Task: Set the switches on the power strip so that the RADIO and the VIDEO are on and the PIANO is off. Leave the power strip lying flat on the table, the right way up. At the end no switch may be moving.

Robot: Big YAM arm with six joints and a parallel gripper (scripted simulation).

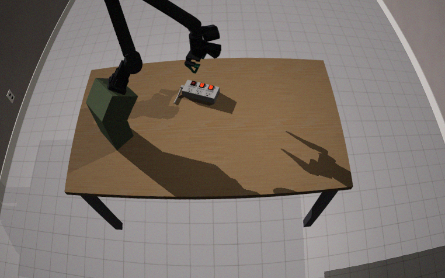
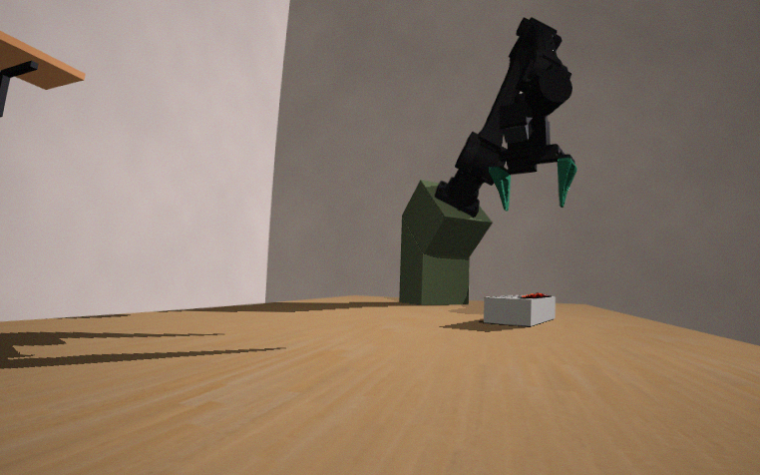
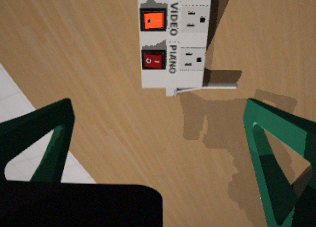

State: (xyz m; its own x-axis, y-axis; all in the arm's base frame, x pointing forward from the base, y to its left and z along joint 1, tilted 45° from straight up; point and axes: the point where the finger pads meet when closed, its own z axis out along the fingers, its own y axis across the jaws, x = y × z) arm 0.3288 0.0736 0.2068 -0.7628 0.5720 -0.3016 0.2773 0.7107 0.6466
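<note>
The white power strip lies flat, right way up, on the wooden table. The PIANO switch is dark red and unlit. My gripper is open and empty. It hangs well above the table, just off the strip's PIANO end, touching nothing.
The arm's green base block stands at the table's left, close to the strip. A short grey cord stub sticks out of the strip's PIANO end. A wall shelf hangs far off.
</note>
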